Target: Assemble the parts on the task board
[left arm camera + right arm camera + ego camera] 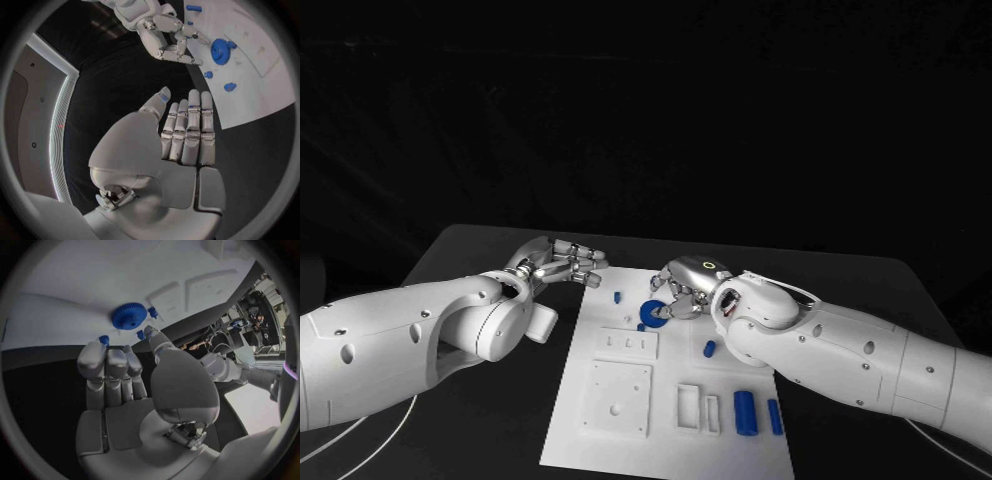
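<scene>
The white task board (596,445) lies in the middle of the black table. A blue gear (653,310) sits near its far end, also seen as a toothed wheel (129,316) in the right wrist view. My right hand (684,290) hovers right beside the gear with fingers curled and nothing in them; its thumb tip (150,333) is close to a small blue peg (141,334). My left hand (561,265) is off the board's far left corner, fingers (187,127) straight and side by side, holding nothing. Further small pegs (208,74) (230,86) lie near the gear.
On the board a short blue peg (617,297) stands left of the gear, a blue piece (710,348) lies mid-board, and two long blue pieces (746,412) (775,416) lie at the near right. Raised square plates (617,395) and slots (689,405) fill the near half.
</scene>
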Action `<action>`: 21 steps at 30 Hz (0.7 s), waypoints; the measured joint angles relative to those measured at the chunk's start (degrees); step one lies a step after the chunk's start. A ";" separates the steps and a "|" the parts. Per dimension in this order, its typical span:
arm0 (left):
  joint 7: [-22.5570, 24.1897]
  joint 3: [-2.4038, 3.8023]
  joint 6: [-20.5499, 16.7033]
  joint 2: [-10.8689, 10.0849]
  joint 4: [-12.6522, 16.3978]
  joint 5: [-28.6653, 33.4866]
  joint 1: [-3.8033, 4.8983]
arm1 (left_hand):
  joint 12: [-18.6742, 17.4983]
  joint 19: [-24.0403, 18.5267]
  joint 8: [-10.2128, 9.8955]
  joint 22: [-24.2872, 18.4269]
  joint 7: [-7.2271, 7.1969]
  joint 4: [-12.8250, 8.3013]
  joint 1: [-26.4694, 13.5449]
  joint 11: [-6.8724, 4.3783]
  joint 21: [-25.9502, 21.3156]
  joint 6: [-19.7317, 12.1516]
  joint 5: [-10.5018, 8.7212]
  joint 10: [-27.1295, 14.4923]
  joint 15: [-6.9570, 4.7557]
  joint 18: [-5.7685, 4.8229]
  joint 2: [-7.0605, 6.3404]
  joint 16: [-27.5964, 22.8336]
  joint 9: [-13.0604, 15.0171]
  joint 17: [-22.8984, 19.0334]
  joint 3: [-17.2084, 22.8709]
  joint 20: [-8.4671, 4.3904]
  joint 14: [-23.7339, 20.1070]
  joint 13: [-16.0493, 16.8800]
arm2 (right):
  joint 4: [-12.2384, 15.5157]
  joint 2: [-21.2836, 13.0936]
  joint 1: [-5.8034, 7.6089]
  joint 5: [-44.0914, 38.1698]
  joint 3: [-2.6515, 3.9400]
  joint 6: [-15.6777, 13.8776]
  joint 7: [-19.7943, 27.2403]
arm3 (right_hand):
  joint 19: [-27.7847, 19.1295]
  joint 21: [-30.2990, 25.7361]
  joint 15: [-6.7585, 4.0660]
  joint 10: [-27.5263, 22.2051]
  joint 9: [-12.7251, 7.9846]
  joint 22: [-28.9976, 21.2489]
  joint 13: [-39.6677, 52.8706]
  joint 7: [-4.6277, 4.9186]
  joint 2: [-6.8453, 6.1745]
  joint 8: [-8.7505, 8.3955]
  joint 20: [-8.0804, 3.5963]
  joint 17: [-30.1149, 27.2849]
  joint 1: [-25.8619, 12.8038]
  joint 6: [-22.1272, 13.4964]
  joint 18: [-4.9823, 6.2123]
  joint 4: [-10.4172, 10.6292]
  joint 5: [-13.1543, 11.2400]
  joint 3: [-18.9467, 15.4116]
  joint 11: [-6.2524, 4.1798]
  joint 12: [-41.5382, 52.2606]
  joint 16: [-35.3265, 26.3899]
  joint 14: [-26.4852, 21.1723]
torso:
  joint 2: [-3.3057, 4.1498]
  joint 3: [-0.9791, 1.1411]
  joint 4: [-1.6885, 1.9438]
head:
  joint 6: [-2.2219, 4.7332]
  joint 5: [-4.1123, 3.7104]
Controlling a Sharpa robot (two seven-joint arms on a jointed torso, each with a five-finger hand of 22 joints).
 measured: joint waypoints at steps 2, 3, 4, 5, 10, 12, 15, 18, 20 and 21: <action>-0.01 0.00 0.02 0.00 0.01 0.00 0.00 | 0.00 0.00 0.00 0.00 0.00 0.00 0.00 0.00 0.00 0.00 0.00 0.00 0.00 0.00 0.00 0.00 0.00 0.00 0.00 0.00 0.00 0.00 | -0.40 0.16 -0.10 0.12 -0.04 0.63 -0.12 | 0.00 0.00 0.00 0.00 0.00 0.00 -0.09 0.02 0.13 0.00 0.00 0.00 0.33 -0.20 0.00 0.40 0.00 -0.65 0.00 0.00 0.00 0.00 | 0.00 -0.02 0.03 | -0.03 -0.08; -0.01 0.00 0.02 0.00 0.02 0.00 0.00 | 0.00 0.00 0.00 0.00 0.00 0.00 0.00 0.00 0.00 0.00 0.00 0.00 0.00 0.00 0.00 0.00 0.00 0.00 0.00 0.00 0.00 0.00 | -0.59 0.24 -0.15 0.17 -0.05 0.89 -0.17 | 0.00 0.00 0.00 0.00 0.00 0.00 -0.09 0.02 -0.08 0.00 0.00 0.00 0.53 -0.20 0.00 0.56 0.00 -0.80 0.00 0.00 0.00 0.00 | 0.01 -0.04 0.04 | -0.05 -0.11; -0.02 0.00 0.03 0.00 0.02 0.00 0.00 | 0.00 0.00 0.00 0.00 0.00 0.00 0.00 0.00 0.00 0.00 0.00 0.00 0.00 0.00 0.00 0.00 0.00 0.00 0.00 0.00 0.00 0.00 | -0.77 0.32 -0.20 0.21 -0.07 1.11 -0.22 | 0.00 0.00 0.00 0.00 0.00 0.00 -0.09 0.02 -0.08 0.00 0.00 0.00 0.53 -0.20 0.00 0.55 0.00 -0.79 0.00 0.00 0.00 0.00 | 0.00 -0.05 0.06 | -0.08 -0.12; -0.02 0.00 0.04 0.00 0.02 0.00 0.00 | 0.00 0.00 0.00 0.00 0.00 0.00 0.00 0.00 0.00 0.00 0.00 0.00 0.00 0.00 0.00 0.00 0.00 0.00 0.00 0.00 0.00 0.00 | -0.99 0.45 -0.28 0.25 -0.10 1.40 -0.27 | 0.00 0.00 0.00 0.00 0.00 0.00 -0.09 0.04 -0.08 0.00 0.00 0.00 0.53 -0.21 0.00 0.55 0.00 -0.79 0.00 0.00 0.00 0.00 | 0.00 -0.06 0.07 | -0.11 -0.13; -0.04 0.00 0.10 0.04 0.01 0.00 0.00 | 0.00 0.00 0.00 -0.01 0.00 0.00 0.00 0.00 0.00 0.00 0.00 0.00 0.00 0.00 0.00 0.00 0.00 0.00 0.00 0.00 0.00 0.00 | -1.94 1.05 -0.63 0.41 -0.30 2.32 -0.36 | 0.00 0.00 0.03 0.00 -0.05 0.00 -0.14 0.10 0.15 0.00 0.00 0.03 0.76 -0.89 -0.01 0.55 0.00 -0.79 0.00 0.00 0.00 -0.03 | 0.00 -0.10 0.10 | -0.22 -0.17; -0.05 0.00 0.12 0.06 0.00 0.00 0.00 | 0.00 0.00 0.00 0.00 0.00 -0.06 0.00 0.00 0.00 0.00 0.00 0.00 0.00 0.00 0.00 0.00 0.00 0.00 -0.06 0.00 0.00 0.00 | -2.31 1.31 -0.81 0.48 -0.37 2.58 -0.37 | 0.00 0.00 0.03 0.00 -0.05 0.00 -0.14 0.10 0.15 0.00 0.00 0.07 0.76 -0.89 -0.01 0.55 0.00 -0.79 0.00 0.00 0.00 -0.03 | 0.01 -0.13 0.10 | -0.25 -0.18; -0.06 0.00 0.14 0.06 -0.02 0.00 0.00 | 0.00 0.00 0.00 -0.01 0.00 -0.16 0.00 0.00 0.00 0.00 0.00 0.00 0.00 0.00 0.00 0.00 0.00 0.01 -0.16 0.00 0.00 0.00 | -2.65 1.53 -0.95 0.55 -0.40 2.80 -0.37 | 0.00 0.00 0.03 0.00 -0.05 0.00 -0.14 0.10 0.15 0.00 0.00 0.07 0.76 -0.89 -0.01 0.55 0.45 -0.79 0.00 0.00 0.00 -0.03 | 0.00 -0.15 0.12 | -0.32 -0.18; -0.07 0.00 0.17 0.06 -0.03 0.00 0.00 | 0.00 0.00 0.00 -0.01 0.00 -0.16 0.00 0.00 0.00 0.00 0.00 0.00 0.00 0.00 0.00 0.00 0.00 0.01 -0.16 0.00 0.00 0.00 | -3.08 1.66 -0.99 0.63 -0.41 3.02 -0.37 | 0.00 0.00 0.03 0.00 -0.04 0.00 -0.14 0.07 0.15 0.00 0.00 0.07 0.76 -0.86 -0.01 0.55 0.45 -0.79 0.00 0.00 0.00 -0.03 | -0.02 -0.16 0.13 | -0.37 -0.13; -0.08 0.00 0.18 0.06 -0.04 0.00 0.00 | 0.00 0.00 0.00 -0.01 0.00 -0.16 0.00 0.00 0.00 0.00 0.00 0.00 0.00 0.00 0.00 0.00 0.00 0.01 -0.16 0.00 0.00 0.00 | -3.35 1.74 -1.00 0.70 -0.41 3.15 -0.36 | 0.00 0.00 0.03 0.00 -0.04 0.00 -0.14 -0.07 0.15 0.00 0.00 0.07 0.76 -0.43 -0.01 0.48 0.89 -0.60 0.00 0.00 0.00 -0.03 | -0.03 -0.20 0.13 | -0.42 -0.05; -0.09 0.00 0.19 0.06 -0.04 0.00 0.00 | 0.00 0.00 0.00 -0.01 0.00 -0.16 0.00 0.00 0.00 0.00 0.00 0.00 0.00 0.00 0.00 0.00 0.00 0.01 -0.16 0.00 0.00 0.00 | -3.45 1.77 -1.00 0.74 -0.41 3.20 -0.34 | 0.00 0.00 0.03 0.00 -0.05 0.00 -0.14 -0.07 0.15 0.00 0.00 0.09 0.76 -0.22 -0.01 0.39 0.89 -0.09 0.00 0.00 0.00 -0.03 | -0.04 -0.20 0.13 | -0.44 0.01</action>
